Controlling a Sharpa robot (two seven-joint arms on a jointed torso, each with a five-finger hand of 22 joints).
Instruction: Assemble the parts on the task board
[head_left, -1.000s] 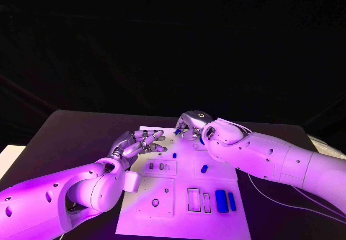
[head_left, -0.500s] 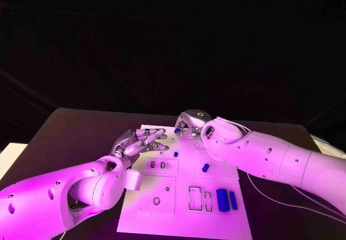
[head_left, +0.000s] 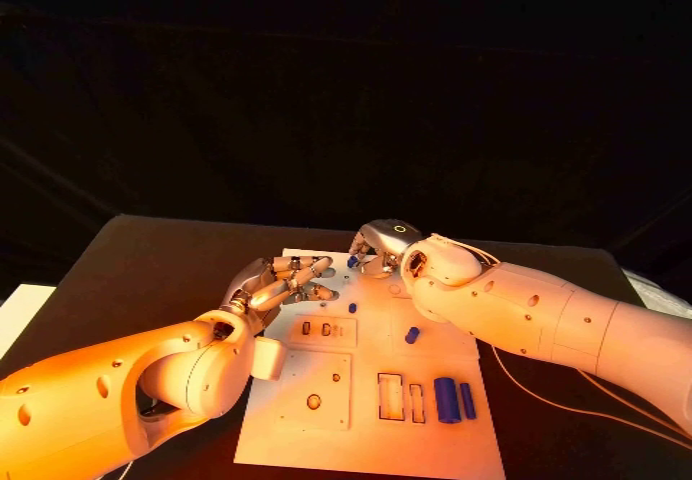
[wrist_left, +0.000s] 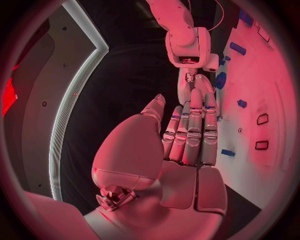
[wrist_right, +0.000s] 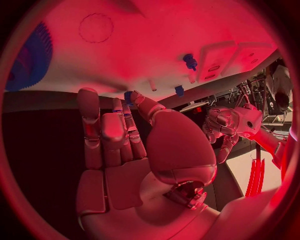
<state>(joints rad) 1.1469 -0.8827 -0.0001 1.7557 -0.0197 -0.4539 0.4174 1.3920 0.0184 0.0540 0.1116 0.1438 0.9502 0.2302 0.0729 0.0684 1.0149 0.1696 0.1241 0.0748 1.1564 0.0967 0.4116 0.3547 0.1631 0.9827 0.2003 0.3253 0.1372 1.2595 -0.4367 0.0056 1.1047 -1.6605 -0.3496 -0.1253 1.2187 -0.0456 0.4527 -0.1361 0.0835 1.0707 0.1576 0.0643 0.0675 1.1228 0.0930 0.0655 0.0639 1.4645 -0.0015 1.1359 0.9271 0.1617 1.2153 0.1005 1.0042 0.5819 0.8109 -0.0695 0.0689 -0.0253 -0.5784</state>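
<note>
Pinching a small blue plastic part (head_left: 353, 261) at the far edge of the flat white task board (head_left: 361, 420), the right hand (head_left: 381, 247) appears mid-placement; the left hand (head_left: 281, 287) hovers just beside, fingers (wrist_left: 190, 135) straight and together, empty; next comes letting go of the piece; no legible writing.

The matte black surface (head_left: 159, 260) carries a flat white rectangular task board (head_left: 368, 425) (lying near its middle), and a thin pale cable (head_left: 555, 400) trails beside it.
</note>
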